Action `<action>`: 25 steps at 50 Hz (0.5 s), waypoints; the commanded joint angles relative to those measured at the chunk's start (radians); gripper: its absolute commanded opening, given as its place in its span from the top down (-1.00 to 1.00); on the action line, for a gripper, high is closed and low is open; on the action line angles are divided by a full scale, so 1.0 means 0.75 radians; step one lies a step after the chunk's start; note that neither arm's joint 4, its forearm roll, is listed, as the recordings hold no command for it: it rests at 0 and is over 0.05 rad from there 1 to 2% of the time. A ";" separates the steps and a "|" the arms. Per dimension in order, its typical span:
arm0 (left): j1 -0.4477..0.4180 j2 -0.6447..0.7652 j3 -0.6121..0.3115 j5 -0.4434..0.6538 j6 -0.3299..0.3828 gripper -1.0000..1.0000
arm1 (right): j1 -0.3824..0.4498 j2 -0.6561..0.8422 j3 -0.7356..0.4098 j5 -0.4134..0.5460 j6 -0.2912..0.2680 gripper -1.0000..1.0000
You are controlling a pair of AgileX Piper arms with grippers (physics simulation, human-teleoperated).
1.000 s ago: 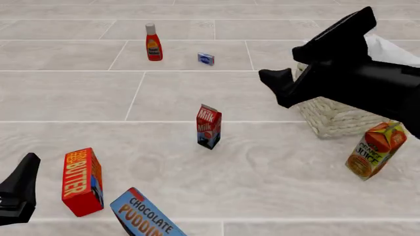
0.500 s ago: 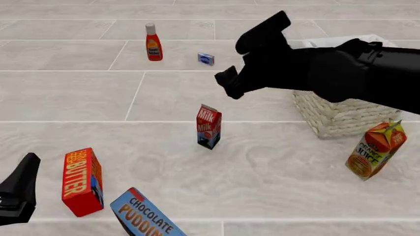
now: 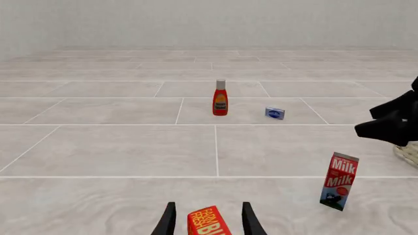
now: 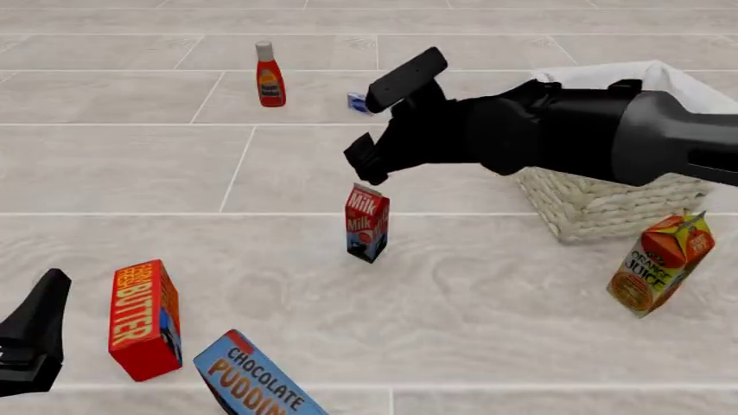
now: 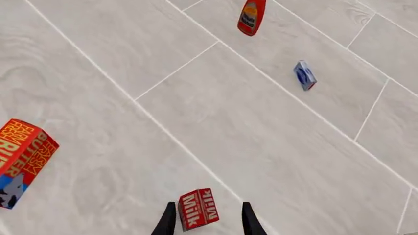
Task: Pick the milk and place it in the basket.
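Observation:
The milk (image 4: pixel 366 223) stands upright on the table, a small carton with a red top and a dark blue base. It also shows in the left wrist view (image 3: pixel 340 180) and the right wrist view (image 5: pixel 198 209). My right gripper (image 4: pixel 365 164) hovers just above it, open, tilted down; in the right wrist view the fingers (image 5: pixel 168 221) frame the carton top without touching. The wicker basket (image 4: pixel 600 206) with white cloth stands at the right, behind the right arm. My left gripper (image 4: pixel 34 341) is open and empty at the near left.
A red butter box (image 4: pixel 145 320) and a chocolate pudding box (image 4: pixel 248 380) stand near the front left. An orange juice carton (image 4: pixel 659 264) leans in front of the basket. A ketchup bottle (image 4: pixel 269 75) and a small blue box (image 4: pixel 361 103) are at the back.
My right arm has swung left from in front of the basket and come down to just above the milk. The left arm and all objects have stayed still.

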 commanded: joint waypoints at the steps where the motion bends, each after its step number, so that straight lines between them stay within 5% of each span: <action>1: 0.000 0.000 0.000 0.000 0.000 -1.00 | 0.007 0.089 -0.047 -0.001 0.031 -1.00; 25: 0.000 0.000 0.000 0.000 0.000 -1.00 | 0.000 0.288 -0.063 -0.073 0.116 -1.00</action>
